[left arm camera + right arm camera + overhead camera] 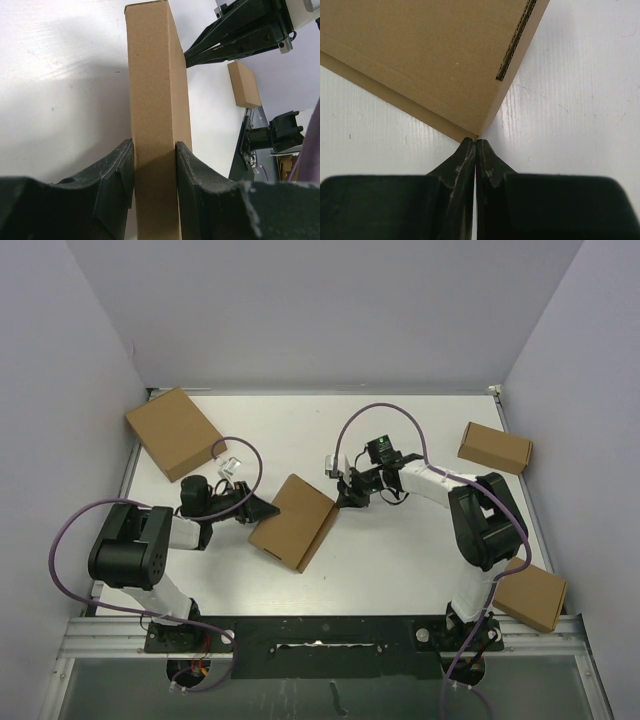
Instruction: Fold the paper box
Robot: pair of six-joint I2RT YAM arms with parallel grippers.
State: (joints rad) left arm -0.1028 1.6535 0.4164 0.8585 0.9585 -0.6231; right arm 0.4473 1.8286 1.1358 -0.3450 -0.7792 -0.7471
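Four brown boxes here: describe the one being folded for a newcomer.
Look midway across the white table, between the two arms. The paper box is there, clamped by the left gripper. The other three boxes sit apart near the edges.

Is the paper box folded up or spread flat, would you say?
Folded: the paper box is a thin rectangular slab, clamped by the left gripper.

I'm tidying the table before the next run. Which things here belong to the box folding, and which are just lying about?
In the job: paper box, clamped by left gripper; right gripper, shut, tips at its corner.
Lying about: far-left box; far-right box; near-right box.
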